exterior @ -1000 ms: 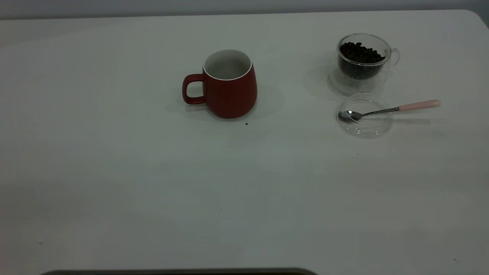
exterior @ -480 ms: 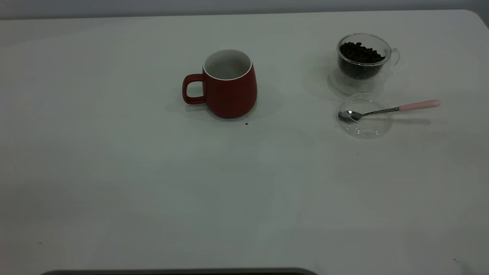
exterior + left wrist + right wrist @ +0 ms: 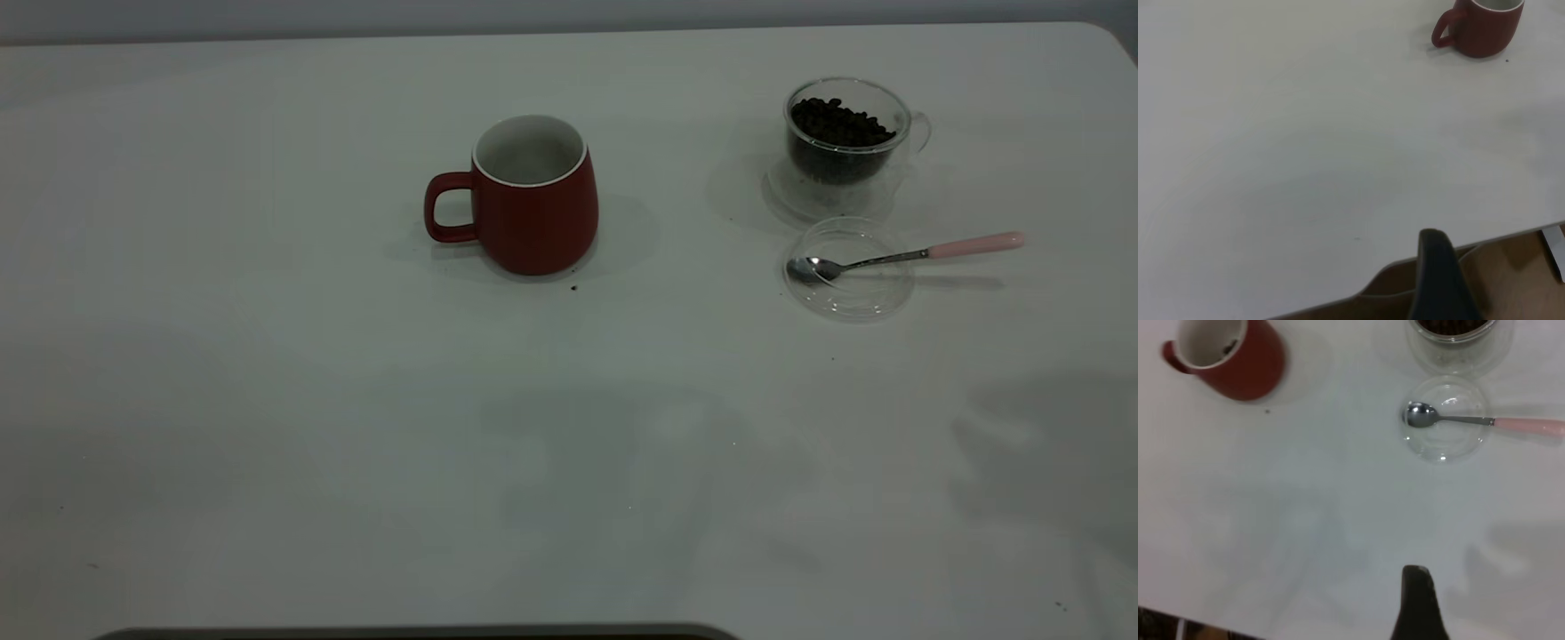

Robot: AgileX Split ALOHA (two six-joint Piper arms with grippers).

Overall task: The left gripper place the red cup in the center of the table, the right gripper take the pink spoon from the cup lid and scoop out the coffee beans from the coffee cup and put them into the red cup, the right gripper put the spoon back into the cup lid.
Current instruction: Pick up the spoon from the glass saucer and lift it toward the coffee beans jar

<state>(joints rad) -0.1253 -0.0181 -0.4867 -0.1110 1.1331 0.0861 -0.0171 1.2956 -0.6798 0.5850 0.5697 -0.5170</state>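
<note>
Exterior view: red cup (image 3: 532, 197) stands mid-surface; pink spoon (image 3: 907, 255) rests in the cup lid (image 3: 849, 268) beside the coffee cup (image 3: 845, 142). Both grippers are open.

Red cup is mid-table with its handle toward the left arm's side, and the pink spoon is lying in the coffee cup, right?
Not quite: the pink spoon lies with its bowl in the cup lid, beside the coffee cup, as the exterior view shows. The red cup is as you say.

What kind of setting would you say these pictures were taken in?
Probably a lab test bench: a bare white table holding only a red cup, a glass cup of coffee beans and a spoon.
</note>
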